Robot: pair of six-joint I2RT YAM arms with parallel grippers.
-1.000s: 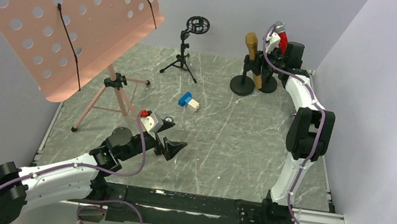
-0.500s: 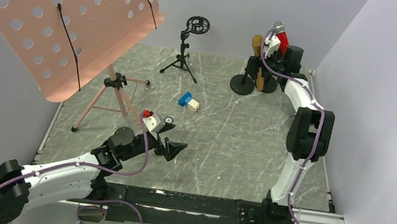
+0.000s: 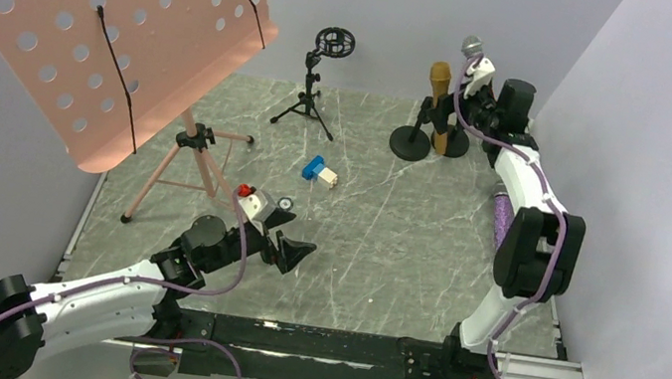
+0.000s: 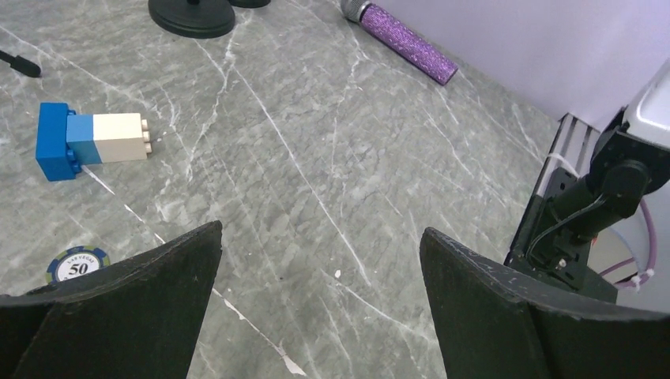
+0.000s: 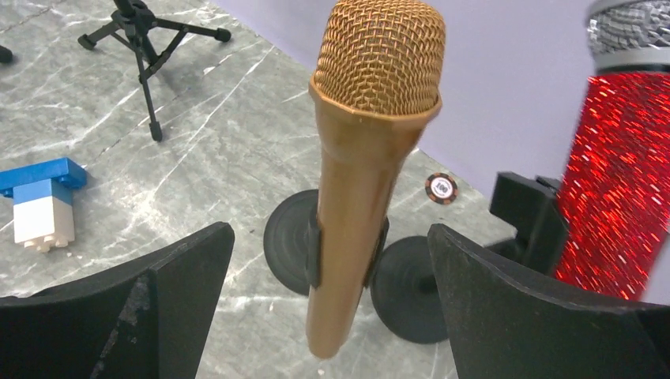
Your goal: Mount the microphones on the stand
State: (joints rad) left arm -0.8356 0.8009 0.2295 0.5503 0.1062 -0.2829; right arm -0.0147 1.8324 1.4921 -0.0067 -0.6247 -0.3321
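The gold microphone (image 5: 359, 181) stands nearly upright in the black clip (image 5: 314, 251) of a round-based stand (image 3: 409, 143). It is also seen at the back of the table (image 3: 438, 89). Beside it the red glitter microphone (image 5: 616, 181) stands upright in a second stand, its silver grille (image 3: 472, 46) showing. My right gripper (image 5: 330, 233) is open just in front of the gold microphone, touching nothing. The purple glitter microphone (image 4: 399, 41) lies flat by the right arm (image 3: 501, 214). My left gripper (image 4: 320, 260) hovers open and empty over the near table.
A blue and white toy block (image 3: 320, 171) and a poker chip (image 4: 77, 264) lie mid-table. A small black tripod (image 3: 309, 95) stands at the back. A pink perforated music stand (image 3: 125, 27) fills the left. Another chip (image 5: 442, 188) lies behind the stand bases.
My right gripper opened and let go of the gold microphone, which now stands in its stand. The gripper drew back to the right. The gold microphone went from tilted to nearly upright.
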